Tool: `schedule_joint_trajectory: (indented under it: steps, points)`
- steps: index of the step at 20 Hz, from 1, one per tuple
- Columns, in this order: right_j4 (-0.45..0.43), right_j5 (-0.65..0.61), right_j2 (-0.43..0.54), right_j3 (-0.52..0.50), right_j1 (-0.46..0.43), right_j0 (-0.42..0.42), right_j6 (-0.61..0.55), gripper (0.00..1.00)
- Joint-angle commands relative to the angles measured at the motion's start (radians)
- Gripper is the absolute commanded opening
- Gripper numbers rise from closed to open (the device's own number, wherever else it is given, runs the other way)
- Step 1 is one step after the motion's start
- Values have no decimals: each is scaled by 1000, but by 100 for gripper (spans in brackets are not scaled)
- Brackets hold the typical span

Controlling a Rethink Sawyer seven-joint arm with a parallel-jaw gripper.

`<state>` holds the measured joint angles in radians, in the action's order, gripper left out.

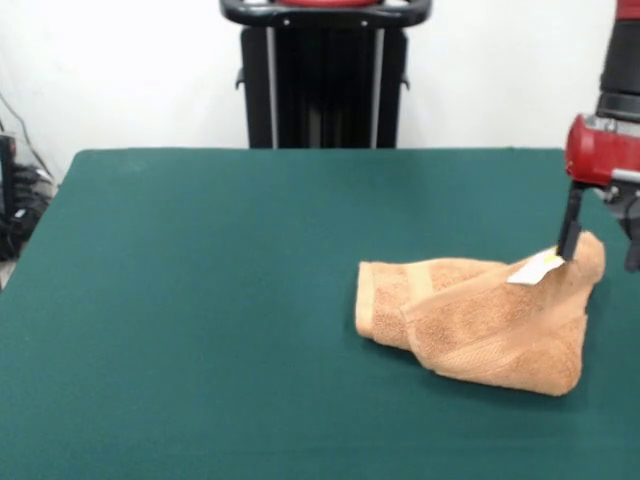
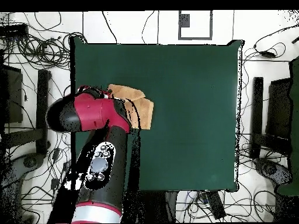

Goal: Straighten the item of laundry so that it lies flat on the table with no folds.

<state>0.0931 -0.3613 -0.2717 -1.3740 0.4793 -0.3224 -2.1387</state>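
Background: white wall behind the dark pedestal (image 1: 325, 75) at the far side; in the overhead view, cables on a pale floor around the worktop.
Worktop (image 1: 200, 300): dark green cloth, wide, bare on its left and middle in the front view.
Towel (image 1: 480, 320): tan terry, bunched and folded over itself at the right of the front view, with a border band facing left. Its far right corner is drawn up into a peak, white tag (image 1: 535, 268) just below it.
Arm (image 2: 96, 146): red and black, reaching down over the towel's raised corner, covering part of the towel from overhead.
Hand (image 1: 600, 245): dark fingers (image 1: 569, 230) pointing down, clamped on the towel's lifted corner.
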Motion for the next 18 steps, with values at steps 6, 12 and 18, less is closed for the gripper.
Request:
schedule_joint_trajectory:
  steps: [6,12,18]
  points:
    - [-106,-119,202,-225,135,130,98,100]
    - [-159,-112,238,-204,131,180,115,100]
    - [-212,-51,280,-213,114,217,93,100]
